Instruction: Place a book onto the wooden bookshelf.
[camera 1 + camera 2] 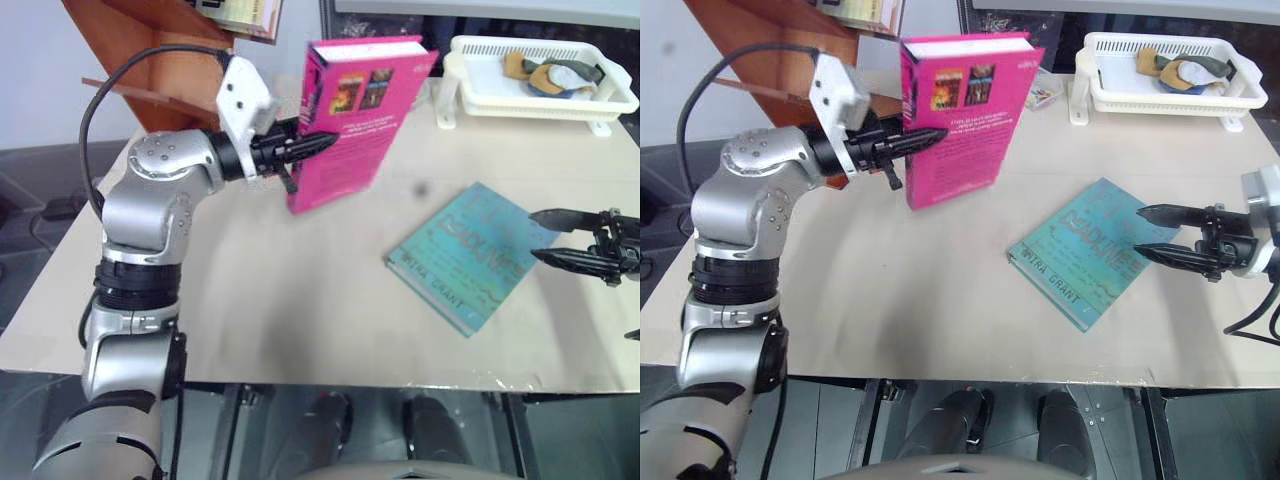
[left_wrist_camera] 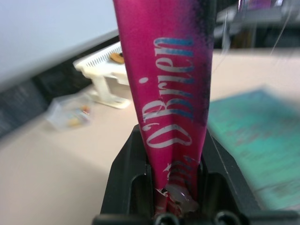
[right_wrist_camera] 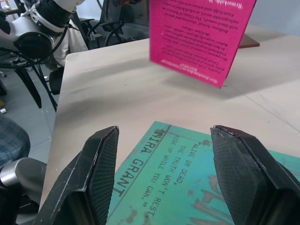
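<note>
The wooden shelf (image 1: 150, 60) stands at the far left corner of the table (image 1: 250, 310). Just to the right of the shelf, the left gripper (image 1: 318, 143) is shut tight on the pink book (image 1: 355, 125). It pinches the spine and holds the book upright, up in the air above the table. So the book is picked up, but it is not on the shelf yet. It must go over to the shelf and be set down there. Farther right of the shelf, a blue book (image 1: 470, 255) lies flat on the table. A white tray (image 1: 540, 95) sits at the far right corner. The right gripper (image 1: 1160, 235) is open and holds nothing, just above the blue book's right edge.
</note>
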{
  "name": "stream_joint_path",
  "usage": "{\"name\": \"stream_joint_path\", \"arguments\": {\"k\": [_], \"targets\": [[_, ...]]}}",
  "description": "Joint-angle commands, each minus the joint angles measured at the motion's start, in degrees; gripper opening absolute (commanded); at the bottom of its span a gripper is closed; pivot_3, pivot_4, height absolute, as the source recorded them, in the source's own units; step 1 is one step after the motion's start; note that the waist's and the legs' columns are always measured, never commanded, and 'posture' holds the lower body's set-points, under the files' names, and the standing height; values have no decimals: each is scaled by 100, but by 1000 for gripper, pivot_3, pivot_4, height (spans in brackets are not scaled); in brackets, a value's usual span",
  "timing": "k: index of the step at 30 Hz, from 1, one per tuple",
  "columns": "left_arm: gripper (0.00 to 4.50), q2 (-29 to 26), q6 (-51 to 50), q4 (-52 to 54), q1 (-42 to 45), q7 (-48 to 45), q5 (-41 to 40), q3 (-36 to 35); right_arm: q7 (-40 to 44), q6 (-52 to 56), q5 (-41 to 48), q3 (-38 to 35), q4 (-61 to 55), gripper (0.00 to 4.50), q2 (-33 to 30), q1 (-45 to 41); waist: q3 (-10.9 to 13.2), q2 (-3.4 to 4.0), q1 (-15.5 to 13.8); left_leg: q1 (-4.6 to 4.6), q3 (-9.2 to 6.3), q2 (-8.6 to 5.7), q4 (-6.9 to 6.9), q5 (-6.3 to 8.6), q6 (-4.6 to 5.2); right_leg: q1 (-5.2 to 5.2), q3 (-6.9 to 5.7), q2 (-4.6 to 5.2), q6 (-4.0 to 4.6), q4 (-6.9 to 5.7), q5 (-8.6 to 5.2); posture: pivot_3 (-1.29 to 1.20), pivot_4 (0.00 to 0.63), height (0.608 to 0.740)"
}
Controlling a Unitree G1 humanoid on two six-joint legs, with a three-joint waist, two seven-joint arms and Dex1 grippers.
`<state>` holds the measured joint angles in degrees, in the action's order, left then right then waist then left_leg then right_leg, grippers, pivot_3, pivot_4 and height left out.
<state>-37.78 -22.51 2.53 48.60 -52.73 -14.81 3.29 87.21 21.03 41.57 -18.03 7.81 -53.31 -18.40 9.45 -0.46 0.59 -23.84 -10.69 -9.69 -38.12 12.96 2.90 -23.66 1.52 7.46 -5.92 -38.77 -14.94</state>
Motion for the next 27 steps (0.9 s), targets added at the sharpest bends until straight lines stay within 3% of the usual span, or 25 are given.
{"name": "stream_joint_path", "arguments": {"k": [1,8,15,27], "targets": [[487,-338,1362,-177,214,-40,962,362,76,-21,170,-255,-23,3177,-3,-124,0,0,-4,0,0,0,0,0,0,0,0,0,0,1,0,0,150,740],[487,-696,2932,-931,663,270,2231,675,2,-14,260,-268,57,3177,109,-324,3,-2,-3,-1,-2,-1,2,1,2,0,-4,1,0,3,0,0,150,740],[487,-1081,4117,-1675,1253,395,2950,766,59,-14,321,-313,407,3177,185,-692,3,-1,11,-2,-2,-2,5,3,6,-1,-5,1,0,7,0,0,150,740],[487,-1838,4766,-2399,1594,475,3648,668,121,263,701,-421,619,3177,376,-1159,3,1,18,-2,-3,-2,6,3,7,-4,-2,-25,-1,5,0,0,150,740]]}}
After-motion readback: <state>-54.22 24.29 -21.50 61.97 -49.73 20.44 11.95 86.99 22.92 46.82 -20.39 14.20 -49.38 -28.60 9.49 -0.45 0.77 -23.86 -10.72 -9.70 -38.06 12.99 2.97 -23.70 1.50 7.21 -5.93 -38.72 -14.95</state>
